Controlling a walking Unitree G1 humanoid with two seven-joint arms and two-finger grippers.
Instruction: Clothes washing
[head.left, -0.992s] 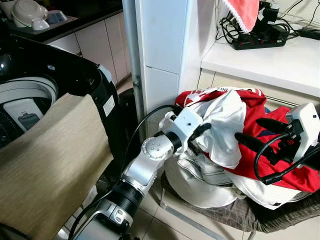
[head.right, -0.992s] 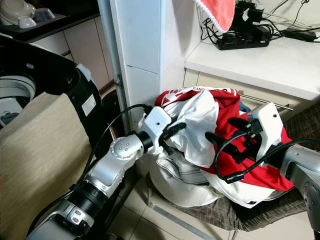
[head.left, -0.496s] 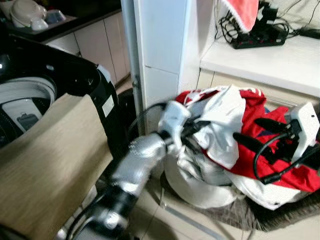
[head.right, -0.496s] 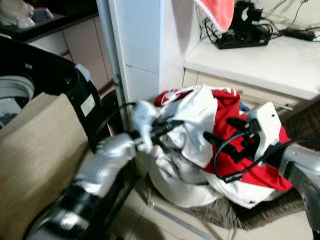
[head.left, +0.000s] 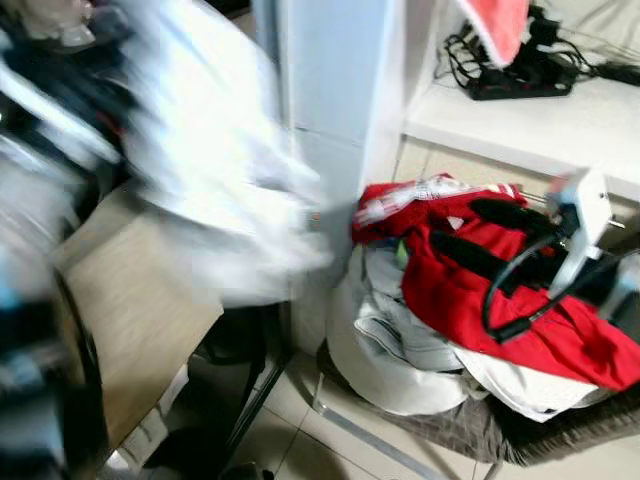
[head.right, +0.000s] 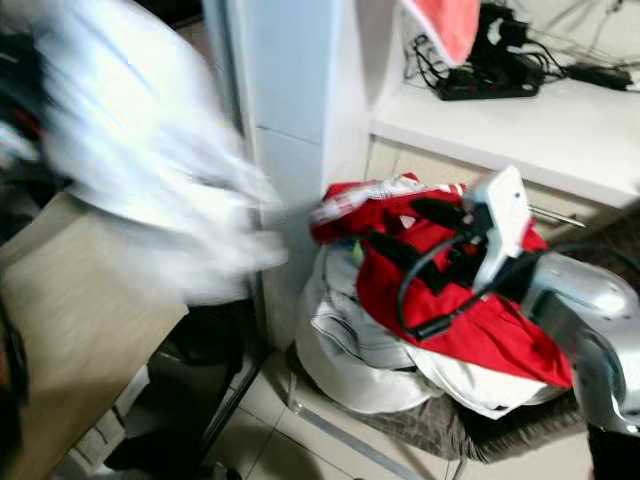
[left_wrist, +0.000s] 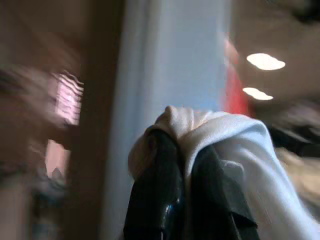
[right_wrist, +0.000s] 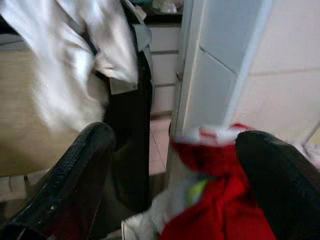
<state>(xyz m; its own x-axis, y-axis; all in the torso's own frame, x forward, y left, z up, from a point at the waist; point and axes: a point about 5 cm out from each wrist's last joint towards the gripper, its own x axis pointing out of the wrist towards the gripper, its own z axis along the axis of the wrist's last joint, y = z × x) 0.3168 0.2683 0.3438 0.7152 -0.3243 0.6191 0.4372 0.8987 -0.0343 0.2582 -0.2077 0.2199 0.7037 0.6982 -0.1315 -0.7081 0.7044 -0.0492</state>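
Note:
A white garment (head.left: 210, 170) streaks through the air at the left, blurred by fast motion, above the beige panel (head.left: 130, 320) by the washing machine. In the left wrist view my left gripper (left_wrist: 185, 145) is shut on a fold of this white garment (left_wrist: 235, 145). On the right a red garment (head.left: 470, 300) tops the clothes pile, with pale grey-white clothes (head.left: 390, 340) under it. My right gripper (head.left: 457, 225) hovers over the red garment, open, its fingers (right_wrist: 75, 170) wide apart and holding nothing.
The pile rests on a seat with a brown-grey cushion (head.left: 560, 425). A white pillar (head.left: 330, 90) stands between the pile and the machine's black body (right_wrist: 130, 125). Behind is a white counter (head.left: 540, 125) with a power strip (head.left: 520, 80) and a hanging pink cloth (head.left: 495, 25).
My left arm has swung fast to the left and up, pulling the white garment off the pile toward the washing machine. The red garment is now uncovered. The right gripper shifted slightly left.

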